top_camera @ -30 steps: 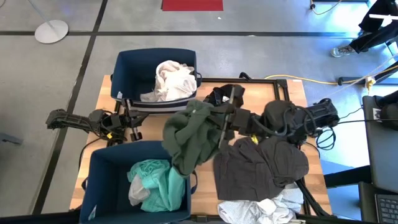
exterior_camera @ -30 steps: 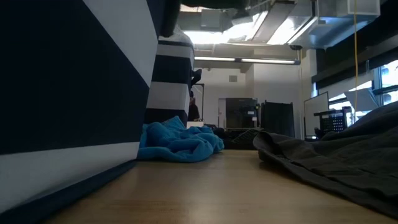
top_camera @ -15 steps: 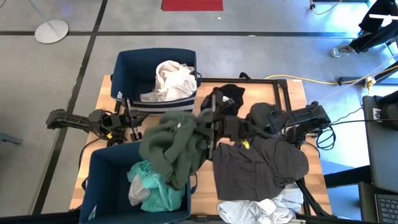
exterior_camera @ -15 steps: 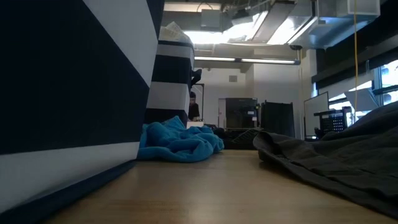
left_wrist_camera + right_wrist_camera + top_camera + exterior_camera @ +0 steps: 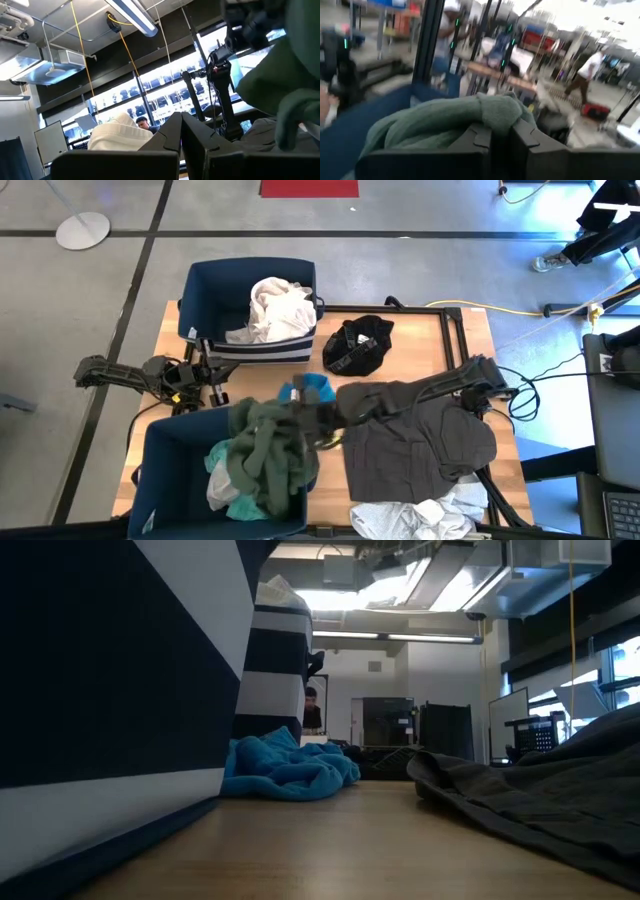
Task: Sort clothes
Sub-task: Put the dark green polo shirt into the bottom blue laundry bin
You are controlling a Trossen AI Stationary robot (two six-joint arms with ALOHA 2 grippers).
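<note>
Green cloth [image 5: 265,455] hangs over the near blue bin [image 5: 170,470] – the right gripper [image 5: 300,418] pinches it tight so it drops in with the teal one [image 5: 235,480]. Beside that bin, the left gripper [image 5: 212,377] waits – its jaws look closed.

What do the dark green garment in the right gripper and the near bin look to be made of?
The dark green garment, clamped in the right gripper, looks like thick, matte knit or fleece: it bunches in soft, rounded folds with no shine. The near bin looks like dark blue woven fabric over a stiff liner, judging by its straight, upright walls; the exact cloth is unclear.
</note>
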